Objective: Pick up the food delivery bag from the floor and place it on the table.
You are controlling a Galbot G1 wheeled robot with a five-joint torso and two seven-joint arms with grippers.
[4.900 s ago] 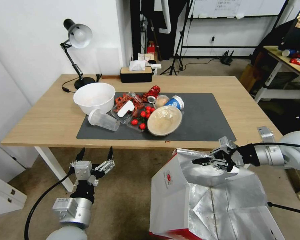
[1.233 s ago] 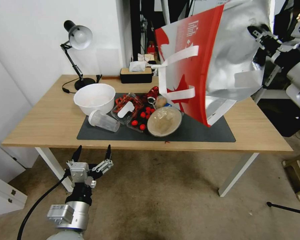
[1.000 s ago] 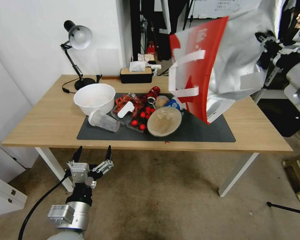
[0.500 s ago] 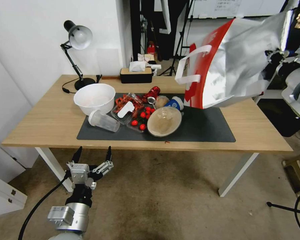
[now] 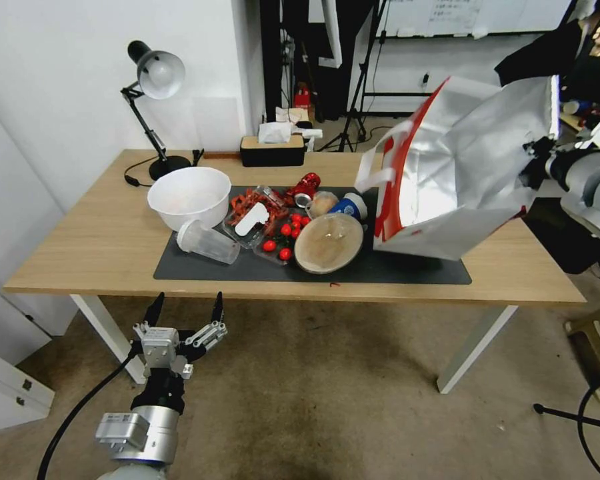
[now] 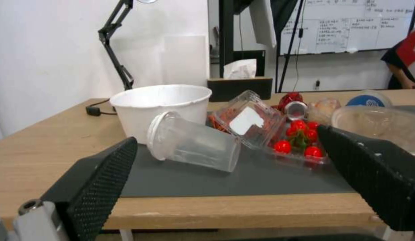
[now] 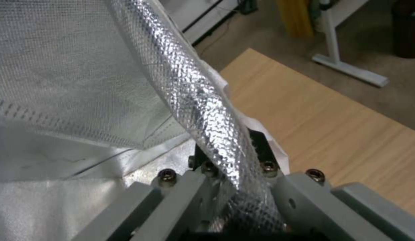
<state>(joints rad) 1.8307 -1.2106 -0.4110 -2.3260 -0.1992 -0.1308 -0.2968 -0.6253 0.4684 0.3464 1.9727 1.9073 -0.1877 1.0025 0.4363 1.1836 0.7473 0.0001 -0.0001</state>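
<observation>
**Bag coming down onto the counter**

I am at the placing step. The bag (image 5: 460, 167) is off the floor (image 5: 327, 393) and over the right part of the counter (image 5: 100, 240), tipped over so its foil-lined mouth faces up toward my head camera. Its lower edge looks to be touching the grey mat (image 5: 407, 257), just beside the lidded bowl (image 5: 329, 241), though from my head view I cannot be sure it bears weight yet.

My right pincer (image 5: 539, 162) is closed tight on the bag's rim; in the right wrist view a fold of foil (image 7: 203, 113) is clamped between its jaws, with bare counter wood (image 7: 323, 124) below.

My left pincer (image 5: 185, 313) hangs low in front of the counter's near edge, above the floor, jaws spread wide and holding nothing; its two fingers (image 6: 100, 180) frame the tipped plastic cup (image 6: 192, 142) and the white bowl (image 6: 160, 105) in the left wrist view.

The next move, as I judge it, calls for lowering and righting the bag so its base sits flat, keeping it clear of the bowl and food, and only then letting go; released while tilted, it may flop over.
</observation>
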